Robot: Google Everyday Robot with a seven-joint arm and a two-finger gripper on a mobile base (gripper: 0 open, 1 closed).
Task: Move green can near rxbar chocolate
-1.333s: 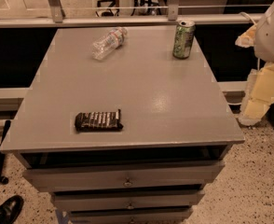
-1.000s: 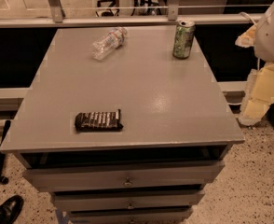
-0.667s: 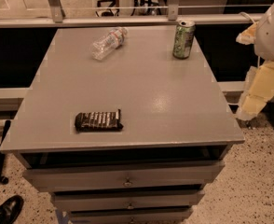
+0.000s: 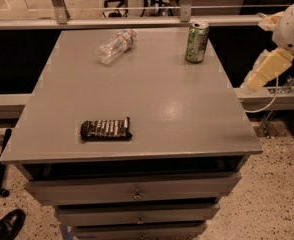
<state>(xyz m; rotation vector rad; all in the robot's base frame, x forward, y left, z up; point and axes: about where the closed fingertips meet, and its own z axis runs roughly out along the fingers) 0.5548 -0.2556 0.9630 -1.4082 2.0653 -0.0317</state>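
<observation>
Nothing on the table (image 4: 162, 109) has budged: the can (image 4: 197, 42) stands upright at its far right corner, the rxbar (image 4: 106, 129) lies flat near its front left. Only the arm stirs. The gripper (image 4: 261, 73) has shifted, off the table's right edge, slanting down-left. Jaws open or closed? Open. The reach has barely begun.

light: dim, warm brown cast | glare: soft sheen on the table (image 4: 187, 111) toward its right edge | shadows: dark band under the front edge, black along the left and right edges | gripper (image 4: 266, 70): off the right edge by the far corner, lit pale cream
</observation>
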